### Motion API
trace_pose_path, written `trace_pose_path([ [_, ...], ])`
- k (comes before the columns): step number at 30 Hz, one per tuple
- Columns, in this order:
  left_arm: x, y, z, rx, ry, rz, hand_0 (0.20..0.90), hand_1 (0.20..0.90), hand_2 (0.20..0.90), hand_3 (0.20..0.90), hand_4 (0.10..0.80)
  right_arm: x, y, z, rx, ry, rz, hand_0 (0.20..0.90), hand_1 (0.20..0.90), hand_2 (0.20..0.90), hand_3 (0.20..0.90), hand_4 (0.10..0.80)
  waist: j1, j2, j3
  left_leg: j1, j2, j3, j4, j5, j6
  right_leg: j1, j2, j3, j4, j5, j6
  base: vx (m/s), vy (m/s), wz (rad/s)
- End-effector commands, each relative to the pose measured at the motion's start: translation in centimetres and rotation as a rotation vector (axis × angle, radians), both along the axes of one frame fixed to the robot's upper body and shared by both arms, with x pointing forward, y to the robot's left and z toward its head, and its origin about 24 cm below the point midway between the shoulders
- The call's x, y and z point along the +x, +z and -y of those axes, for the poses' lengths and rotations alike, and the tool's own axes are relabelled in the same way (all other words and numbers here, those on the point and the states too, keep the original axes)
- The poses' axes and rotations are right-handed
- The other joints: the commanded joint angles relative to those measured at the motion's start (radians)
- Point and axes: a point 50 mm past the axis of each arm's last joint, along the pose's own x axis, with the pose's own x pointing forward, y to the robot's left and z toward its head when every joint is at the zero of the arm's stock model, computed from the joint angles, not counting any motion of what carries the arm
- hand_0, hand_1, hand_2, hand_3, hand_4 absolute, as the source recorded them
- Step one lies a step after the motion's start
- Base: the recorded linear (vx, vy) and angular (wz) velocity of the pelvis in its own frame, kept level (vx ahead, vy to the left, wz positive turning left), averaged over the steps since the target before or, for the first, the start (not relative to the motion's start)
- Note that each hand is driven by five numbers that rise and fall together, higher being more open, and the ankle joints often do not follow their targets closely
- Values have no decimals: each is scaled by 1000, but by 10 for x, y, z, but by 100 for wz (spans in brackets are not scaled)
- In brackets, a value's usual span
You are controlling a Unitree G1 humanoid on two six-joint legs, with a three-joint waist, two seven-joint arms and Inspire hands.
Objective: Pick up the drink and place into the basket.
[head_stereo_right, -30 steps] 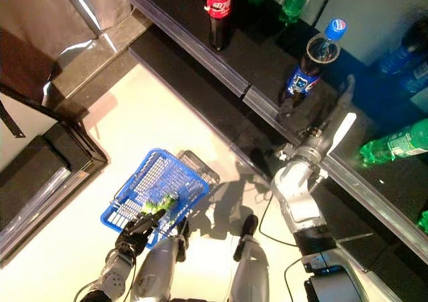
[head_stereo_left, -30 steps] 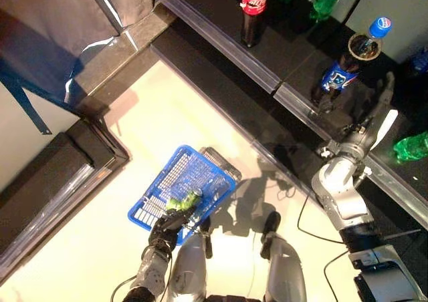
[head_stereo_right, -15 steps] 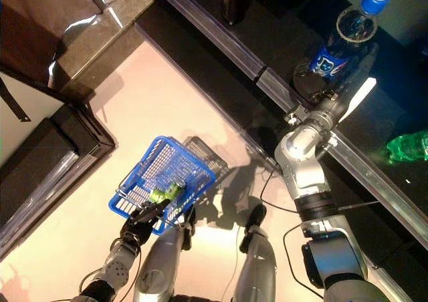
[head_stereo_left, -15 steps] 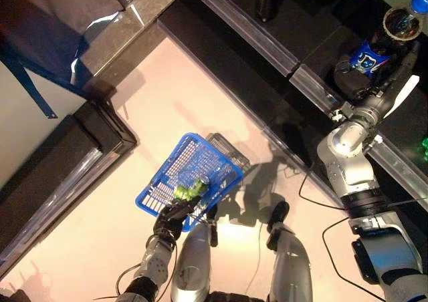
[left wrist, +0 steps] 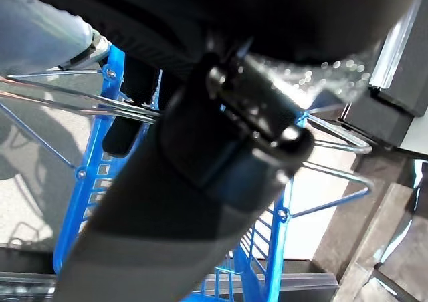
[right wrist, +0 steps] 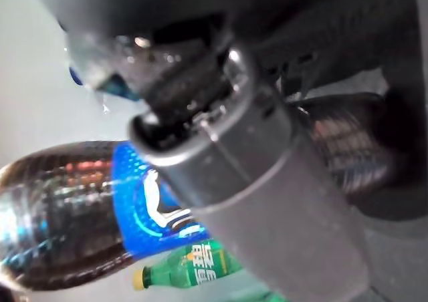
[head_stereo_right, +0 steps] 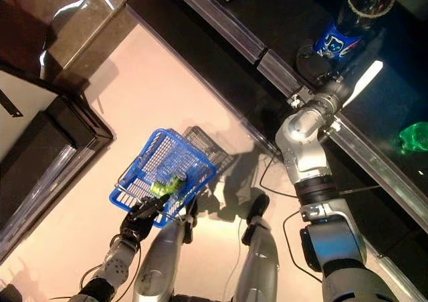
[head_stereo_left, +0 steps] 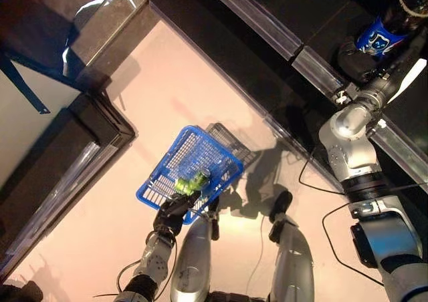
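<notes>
A dark cola bottle [head_stereo_left: 384,31] with a blue label stands on the black shelf at the upper right. My right hand [head_stereo_left: 358,56] is open round its lower part. In the right wrist view the thumb [right wrist: 254,182] lies across the cola bottle [right wrist: 67,208]. A blue wire basket [head_stereo_left: 194,158] hangs low in the middle, over the pale floor. My left hand [head_stereo_left: 172,212] is shut on its handle, and the basket's blue rim [left wrist: 90,175] shows past the hand in the left wrist view. A green bottle [head_stereo_left: 189,183] lies inside the basket.
The shelf's metal front rail [head_stereo_left: 267,31] runs diagonally across the top. Another green bottle [head_stereo_right: 414,136] lies on the shelf to the right of the cola. A dark low counter [head_stereo_left: 60,168] stands at the left.
The camera has shifted. My right hand has gone from beside the cola bottle to round its lower part. The left hand still holds the basket.
</notes>
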Motion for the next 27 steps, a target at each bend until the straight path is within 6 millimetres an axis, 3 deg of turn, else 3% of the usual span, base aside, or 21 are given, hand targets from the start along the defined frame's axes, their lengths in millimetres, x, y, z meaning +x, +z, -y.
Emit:
trace_pose_path([
  [1, -36, -14, -19, 46, -18, -52, 300, 300, 300, 200, 100, -18, 74, 9, -68, -61, 274, 900, 900, 900, 900, 800, 23, 20, -12, -67, -25, -54, 49, 2, 21, -2, 8, -38, 72, -75, 37, 28, -15, -4],
  [18, -34, -8, -22, 25, -31, -25, 300, 300, 300, 200, 100, -18, 113, 20, -86, -62, 323, 900, 900, 900, 900, 800, 39, 27, -12, -122, -34, -75, 48, 5, 23, -56, 7, -34, 74, -72, 35, 4, -1, 0],
  [19, -34, -8, -23, 25, -32, -27, 300, 300, 300, 200, 100, -19, 116, 20, -92, -57, 327, 815, 815, 815, 801, 701, 41, 27, -12, -126, -35, -76, 49, 5, 23, -61, 5, -35, 76, -71, 35, 0, 0, 0],
  [20, -35, -7, -23, 26, -33, -29, 300, 300, 300, 200, 100, -19, 118, 19, -94, -53, 331, 481, 481, 481, 411, 311, 43, 28, -12, -127, -37, -77, 48, 6, 24, -64, 6, -35, 77, -71, 35, 0, 0, 0],
  [21, -35, -7, -24, 27, -33, -30, 300, 300, 300, 200, 100, -19, 119, 18, -98, -50, 334, 300, 300, 300, 200, 100, 44, 28, -12, -128, -38, -78, 48, 6, 24, -65, 6, -35, 78, -72, 34, 5, 0, -4],
  [27, -39, -9, -26, 23, -38, -29, 300, 300, 300, 200, 100, -21, 126, 19, -98, -25, 348, 300, 300, 300, 200, 100, 47, 31, -12, -125, -42, -79, 51, 1, 26, -64, 1, -37, 85, -78, 31, 1, 1, -1],
])
